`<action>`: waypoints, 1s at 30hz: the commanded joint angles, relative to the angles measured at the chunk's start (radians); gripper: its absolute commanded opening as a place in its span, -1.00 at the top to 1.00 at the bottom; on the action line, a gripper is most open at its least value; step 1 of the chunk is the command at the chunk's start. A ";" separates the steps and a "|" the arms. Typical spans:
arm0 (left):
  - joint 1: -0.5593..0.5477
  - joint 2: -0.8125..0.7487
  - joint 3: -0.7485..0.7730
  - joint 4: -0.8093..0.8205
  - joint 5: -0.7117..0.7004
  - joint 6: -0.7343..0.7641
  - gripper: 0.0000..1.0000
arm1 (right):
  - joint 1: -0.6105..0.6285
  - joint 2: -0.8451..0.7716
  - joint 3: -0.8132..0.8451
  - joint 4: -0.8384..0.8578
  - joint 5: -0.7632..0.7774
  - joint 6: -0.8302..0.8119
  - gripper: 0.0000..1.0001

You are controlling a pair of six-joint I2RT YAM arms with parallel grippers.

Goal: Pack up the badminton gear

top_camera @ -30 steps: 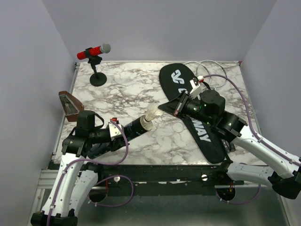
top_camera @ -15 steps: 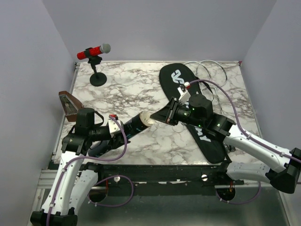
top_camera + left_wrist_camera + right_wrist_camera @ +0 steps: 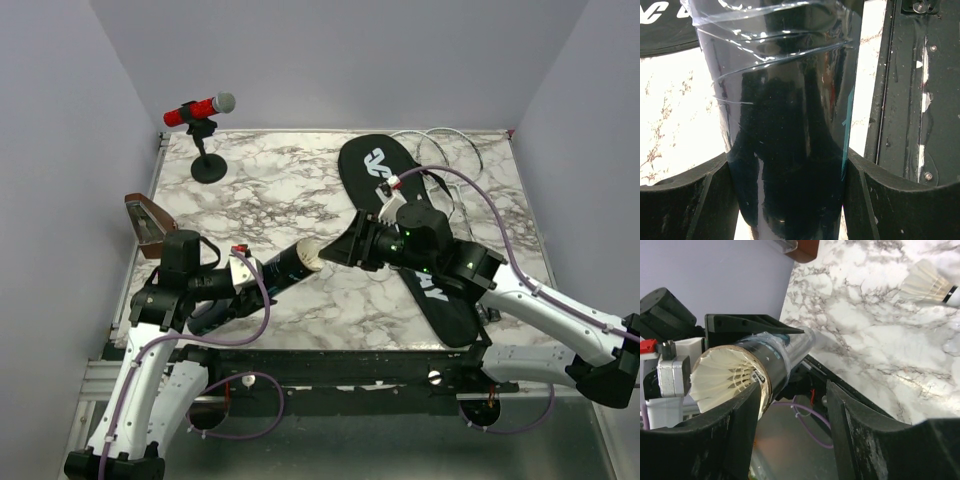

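A marble worktop (image 3: 280, 190) carries a long black racket bag (image 3: 360, 160) lying along its right side. Thin pale loops at the far right corner are probably racket frames (image 3: 445, 135).

Near the front left corner, the left gripper (image 3: 788, 170) clamps a black tube (image 3: 285, 265). It tilts the open end toward the middle, so the tube can be loaded.

The right gripper (image 3: 792, 395) sits at that opening with its fingers spread, gripping nothing. A white shuttlecock (image 3: 725, 377) is seated in the tube's mouth, feathers outward. A second shuttlecock (image 3: 925, 282) lies loose on the marble, apart from the tube and not yet packed.
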 commanded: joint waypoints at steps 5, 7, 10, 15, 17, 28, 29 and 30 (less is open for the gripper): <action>0.005 -0.013 0.033 -0.028 0.040 0.042 0.41 | 0.004 -0.028 0.111 -0.130 0.129 -0.089 -0.19; 0.005 -0.017 0.031 -0.033 0.040 0.047 0.41 | 0.004 -0.020 0.128 -0.130 0.120 -0.096 -0.05; 0.005 -0.019 0.031 -0.036 0.038 0.050 0.41 | 0.004 0.021 0.142 -0.141 0.085 -0.104 0.10; 0.005 -0.020 0.042 -0.041 0.031 0.056 0.40 | 0.005 0.071 0.123 -0.121 -0.006 -0.110 0.02; 0.005 -0.020 0.044 -0.041 0.031 0.059 0.40 | 0.005 0.075 0.114 -0.114 -0.017 -0.112 0.01; 0.005 -0.010 0.051 -0.028 0.026 0.063 0.40 | 0.022 0.143 0.093 -0.034 -0.110 -0.109 0.02; 0.005 -0.008 0.051 -0.028 0.026 0.063 0.40 | 0.022 0.147 0.099 -0.043 -0.107 -0.113 0.01; 0.005 -0.010 0.051 -0.033 0.023 0.070 0.40 | 0.022 0.144 0.111 -0.058 -0.092 -0.121 0.00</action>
